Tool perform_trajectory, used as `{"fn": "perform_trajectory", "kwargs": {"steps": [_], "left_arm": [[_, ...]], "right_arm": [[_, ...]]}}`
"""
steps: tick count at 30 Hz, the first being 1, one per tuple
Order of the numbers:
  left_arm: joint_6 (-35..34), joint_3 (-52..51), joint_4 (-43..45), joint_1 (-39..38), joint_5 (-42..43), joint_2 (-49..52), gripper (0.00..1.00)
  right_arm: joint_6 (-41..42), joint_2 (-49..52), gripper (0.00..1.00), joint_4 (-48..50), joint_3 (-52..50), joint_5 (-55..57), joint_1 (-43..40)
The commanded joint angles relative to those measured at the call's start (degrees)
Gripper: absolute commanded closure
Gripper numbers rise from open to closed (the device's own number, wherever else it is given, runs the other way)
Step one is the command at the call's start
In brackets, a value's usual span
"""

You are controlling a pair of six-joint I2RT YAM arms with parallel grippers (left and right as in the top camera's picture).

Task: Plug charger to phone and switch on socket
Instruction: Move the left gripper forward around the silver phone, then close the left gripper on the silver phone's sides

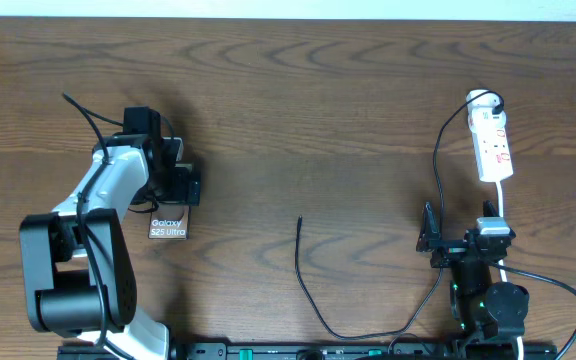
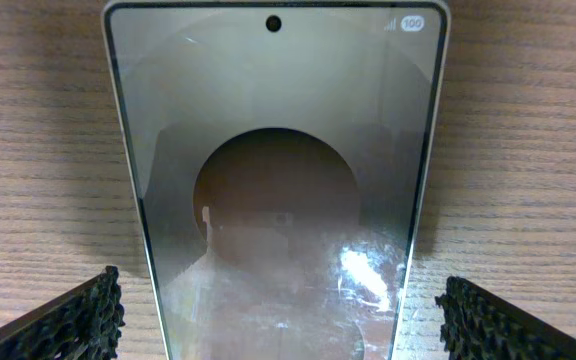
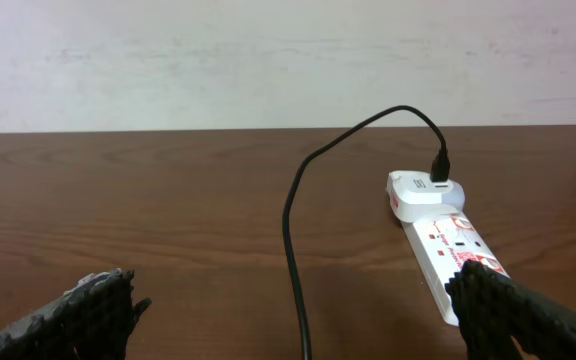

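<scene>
The phone [image 2: 278,150] lies flat on the table, screen up. Its lettered end [image 1: 168,228] shows below my left arm in the overhead view. My left gripper [image 2: 280,335] [image 1: 176,185] hangs open over it, with one finger [image 2: 68,320] on each side of the glass and apart from it. The charger cable [image 1: 313,300] loops along the front of the table. Its free plug tip [image 1: 300,218] lies at mid-table, and its other end is plugged into the far end of the socket [image 1: 493,145] [image 3: 448,240]. My right gripper [image 1: 458,225] [image 3: 303,320] is open and empty just in front of the socket, with the cable [image 3: 293,250] running below its fingers.
The socket's white cord [image 1: 503,205] runs from the strip's near end under my right arm toward the table's front edge. A pale wall [image 3: 288,60] stands behind the table's far edge. The left arm's base [image 1: 188,355] fills the front left corner.
</scene>
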Motion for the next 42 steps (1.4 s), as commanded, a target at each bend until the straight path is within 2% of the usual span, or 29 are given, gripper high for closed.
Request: {"fn": "perform_trajectory", "kwargs": {"steps": [1, 42], "left_arm": [[1.0, -1.0, 0.3, 0.0, -0.9, 0.9, 0.02], [1.0, -4.4, 1.2, 0.0, -2.0, 0.9, 0.02]], "right_arm": [[0.3, -0.1, 0.01, -0.2, -0.1, -0.2, -0.3], [0.3, -0.1, 0.01, -0.2, -0.1, -0.2, -0.3]]}}
